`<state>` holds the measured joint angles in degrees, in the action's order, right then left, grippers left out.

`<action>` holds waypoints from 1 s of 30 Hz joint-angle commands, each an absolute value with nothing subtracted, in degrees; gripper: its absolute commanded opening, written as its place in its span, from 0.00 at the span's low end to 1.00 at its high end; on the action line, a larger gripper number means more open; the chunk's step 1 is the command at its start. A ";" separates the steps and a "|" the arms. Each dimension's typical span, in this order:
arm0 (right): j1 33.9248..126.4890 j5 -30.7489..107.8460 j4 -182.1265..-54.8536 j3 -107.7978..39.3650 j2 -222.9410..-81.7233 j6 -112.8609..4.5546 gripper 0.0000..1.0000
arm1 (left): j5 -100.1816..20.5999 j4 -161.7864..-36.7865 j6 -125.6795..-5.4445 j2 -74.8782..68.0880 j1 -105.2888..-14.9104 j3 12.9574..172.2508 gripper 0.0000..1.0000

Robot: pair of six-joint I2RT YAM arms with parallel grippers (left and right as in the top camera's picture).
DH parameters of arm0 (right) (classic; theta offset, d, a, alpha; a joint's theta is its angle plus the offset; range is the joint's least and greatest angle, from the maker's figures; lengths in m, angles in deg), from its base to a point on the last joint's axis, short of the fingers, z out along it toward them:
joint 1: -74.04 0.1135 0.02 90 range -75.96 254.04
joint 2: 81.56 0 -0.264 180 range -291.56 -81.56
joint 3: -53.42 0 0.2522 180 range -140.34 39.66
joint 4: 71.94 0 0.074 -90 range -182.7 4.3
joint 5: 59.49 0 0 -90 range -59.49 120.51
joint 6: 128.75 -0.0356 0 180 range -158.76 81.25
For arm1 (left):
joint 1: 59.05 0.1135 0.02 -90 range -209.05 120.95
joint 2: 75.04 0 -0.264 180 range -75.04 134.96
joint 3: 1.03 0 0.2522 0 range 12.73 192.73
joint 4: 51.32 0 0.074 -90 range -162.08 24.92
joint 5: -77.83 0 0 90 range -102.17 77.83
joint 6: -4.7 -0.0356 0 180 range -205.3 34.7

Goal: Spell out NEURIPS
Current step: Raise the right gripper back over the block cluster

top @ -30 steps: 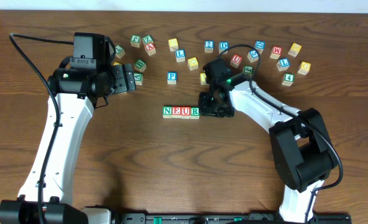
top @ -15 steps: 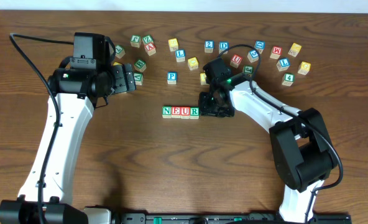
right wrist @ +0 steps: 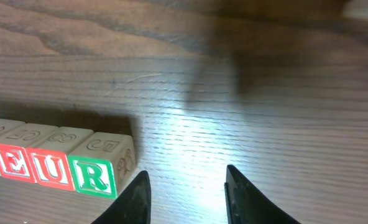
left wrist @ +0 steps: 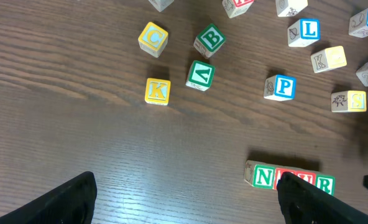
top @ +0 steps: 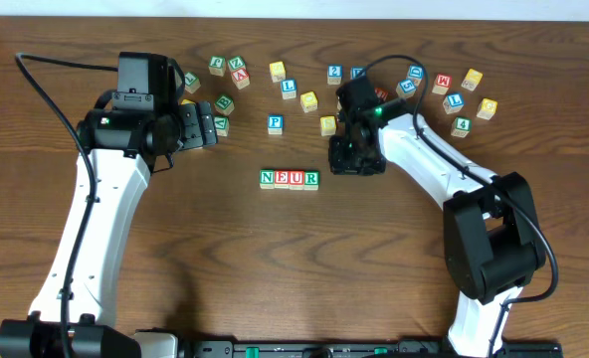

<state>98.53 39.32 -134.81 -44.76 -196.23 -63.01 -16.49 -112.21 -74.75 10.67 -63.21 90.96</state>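
Row: four cubes reading N, E, U, R [top: 290, 179] sit touching near the middle of the table [top: 275, 268]. The line's long axis runs left to right and its free end is at the R.
Right gripper [right wrist: 187, 177]: poised just right of the R, fingers apart with only bare wood between them, holding nothing.
Left gripper [left wrist: 185, 183]: spread wide and empty, left of the row, near a few loose cubes [left wrist: 200, 75].
Letters outstanding: I, P and S are not yet placed. The blue P cube [top: 275, 123] lies on the far side of the row, between the two arms. The yellow-topped cube [top: 327, 125] sits just beyond the right gripper, on its far-left side. No I can be picked out.
Deciding relation: the next cube likely belongs against the R, so the right arm is nearer the slot. Its supply lies on the far side.
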 commanded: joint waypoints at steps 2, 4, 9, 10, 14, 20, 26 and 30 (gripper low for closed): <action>98.34 35.11 -137.95 -50.40 -194.26 -58.96 0.35 | -16.12 -112.24 -74.49 10.69 -62.97 91.71 0.91; 98.36 35.11 -139.11 -52.39 -194.24 -58.35 0.35 | -16.12 -112.08 -74.49 10.69 -62.97 91.71 0.91; 98.34 35.08 -142.57 -57.57 -194.07 -56.34 0.36 | -16.14 -111.69 -74.47 10.69 -62.97 91.71 0.91; 98.34 35.08 -143.07 -58.27 -194.05 -55.92 0.36 | -16.14 -111.69 -74.47 10.69 -62.97 91.71 0.91; 98.34 34.63 -145.63 -61.35 -194.05 -55.33 0.36 | -16.14 -111.69 -74.47 10.69 -62.97 91.71 0.91; 98.34 33.93 -148.42 -64.74 -193.74 -54.46 0.38 | -16.14 -111.69 -74.47 10.69 -62.97 91.71 0.91; 98.34 33.86 -150.89 -67.14 -193.41 -54.33 0.40 | -16.14 -111.67 -74.49 10.69 -62.97 91.71 0.91; 98.34 33.88 -151.53 -67.58 -193.39 -54.35 0.40 | -16.12 -111.60 -74.49 10.69 -62.97 91.71 0.91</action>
<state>98.53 34.54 -151.13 -66.14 -195.29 -55.05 -16.49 -111.56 -74.75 10.67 -63.21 90.96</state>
